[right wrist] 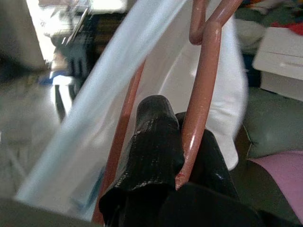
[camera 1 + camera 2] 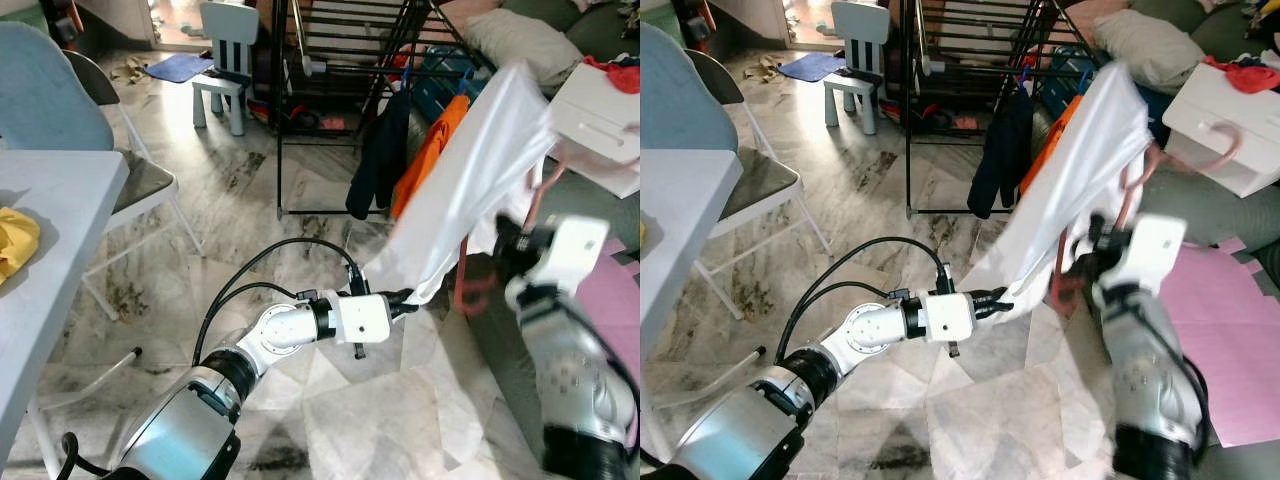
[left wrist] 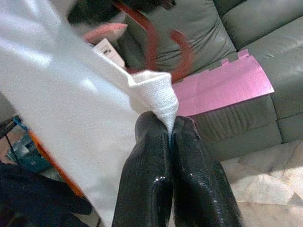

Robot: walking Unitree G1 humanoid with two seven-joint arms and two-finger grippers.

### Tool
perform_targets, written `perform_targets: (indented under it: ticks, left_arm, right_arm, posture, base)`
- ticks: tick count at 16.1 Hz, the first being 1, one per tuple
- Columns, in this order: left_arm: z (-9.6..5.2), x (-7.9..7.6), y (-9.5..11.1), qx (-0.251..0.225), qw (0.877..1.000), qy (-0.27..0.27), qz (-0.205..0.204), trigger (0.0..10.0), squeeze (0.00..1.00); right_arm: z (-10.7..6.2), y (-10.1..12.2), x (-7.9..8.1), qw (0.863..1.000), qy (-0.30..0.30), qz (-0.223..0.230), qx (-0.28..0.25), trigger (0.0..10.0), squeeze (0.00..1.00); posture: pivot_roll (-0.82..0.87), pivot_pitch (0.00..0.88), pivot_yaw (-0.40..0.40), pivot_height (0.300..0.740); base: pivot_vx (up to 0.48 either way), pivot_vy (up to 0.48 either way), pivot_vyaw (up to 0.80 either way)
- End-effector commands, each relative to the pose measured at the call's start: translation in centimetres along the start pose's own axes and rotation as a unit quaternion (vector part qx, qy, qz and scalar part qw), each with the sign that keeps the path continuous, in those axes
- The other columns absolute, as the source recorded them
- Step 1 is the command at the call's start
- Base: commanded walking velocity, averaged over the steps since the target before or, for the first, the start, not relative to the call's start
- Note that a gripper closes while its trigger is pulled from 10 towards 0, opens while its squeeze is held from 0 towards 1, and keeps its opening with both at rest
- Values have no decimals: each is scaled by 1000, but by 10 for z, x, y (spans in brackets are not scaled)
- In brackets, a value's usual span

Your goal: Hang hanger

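Hanger [image 1: 201, 80]: reddish-pink, inside the white cloth [image 2: 470, 180], right of centre in the eye views; hook shows at the cloth's upper right edge
Right claw [image 1: 182, 142]: closed on the hanger's wire; arm blurred at right of frame
Left claw [image 3: 169, 137]: pinched shut on the cloth's lower corner, centre of frame
Cloth axis: runs diagonally from the left claw up to upper right
Rack [image 2: 340, 100]: black, top centre, dark and orange garments already hung on it
Key relation: rack lies above and left of the hanger, beyond the cloth; right arm carries the hook, so it is the arm to reach the rail
Risk, judged: left claw's hold may drag the cloth as the hook goes up
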State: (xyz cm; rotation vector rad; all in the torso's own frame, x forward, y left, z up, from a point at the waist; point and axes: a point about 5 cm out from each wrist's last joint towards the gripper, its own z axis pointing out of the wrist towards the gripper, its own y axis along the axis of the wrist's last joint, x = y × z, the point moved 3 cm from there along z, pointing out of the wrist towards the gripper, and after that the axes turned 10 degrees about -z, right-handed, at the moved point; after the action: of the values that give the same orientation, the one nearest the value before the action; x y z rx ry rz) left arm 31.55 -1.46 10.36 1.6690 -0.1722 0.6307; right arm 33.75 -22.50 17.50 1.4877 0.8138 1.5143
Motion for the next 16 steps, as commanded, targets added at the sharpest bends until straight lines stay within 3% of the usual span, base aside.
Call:
perform_targets:
  ticks: [1, 2, 3, 4, 6, 7, 9, 11, 12, 16]
  left_arm:
    - [-1, -6, -5, 13, 1000, -15, -9, 10000, 0]
    - [0, -9, -5, 13, 999, -23, -20, 10000, 0]
    - [1, -12, -5, 13, 999, -30, -26, 10000, 0]
    - [2, -14, -5, 13, 999, -34, -29, 10000, 0]
    - [5, -15, -1, 6, 999, -35, -40, 10000, 0]
    - [6, -16, -1, 5, 998, -38, -44, 10000, 0]
    - [4, -22, -5, 14, 997, -54, -61, 10000, 0]
    - [2, -32, -11, 28, 993, -80, -88, 10000, 0]
    - [2, -34, -12, 29, 991, -86, -103, 10000, 1000]
    - [1, -40, -14, 28, 982, -99, -159, 10000, 1000]
  right_arm:
    - [1, 39, -4, 996, -23, 29, -80, 10000, 0]
    - [4, 47, -1, 994, -28, 41, -93, 10000, 0]
    - [7, 41, 8, 997, -4, 28, -66, 10000, 0]
    - [6, 9, 21, 997, 32, -60, 24, 10000, 0]
    - [-9, -34, 21, 984, 43, -133, 113, 10000, 0]
    - [-10, -35, 14, 981, 24, -161, 105, 10000, 0]
    - [-5, -9, -2, 985, -19, -162, 49, 10000, 0]
    - [0, 3, -4, 982, -13, -183, 39, 10000, 0]
    - [-1, 0, -3, 978, -8, -204, 44, 10000, 0]
    - [-7, -13, 5, 971, 15, -234, 44, 10000, 0]
  posture:
    - [61, 0, -94, 740]
    - [61, 0, -94, 740]
    - [57, 0, -94, 740]
    - [53, 0, -94, 740]
    - [57, 0, -99, 740]
    - [58, 0, -99, 740]
    - [52, 0, -93, 740]
    - [46, 0, -91, 740]
    - [48, 0, -94, 740]
    - [54, 0, -94, 740]
  base:
    - [0, 0, 0]
    - [0, 0, 0]
    - [0, 0, 0]
    - [0, 0, 0]
    - [0, 0, 0]
    - [0, 0, 0]
    - [0, 0, 0]
    - [0, 0, 0]
    - [0, 0, 0]
    - [0, 0, 0]
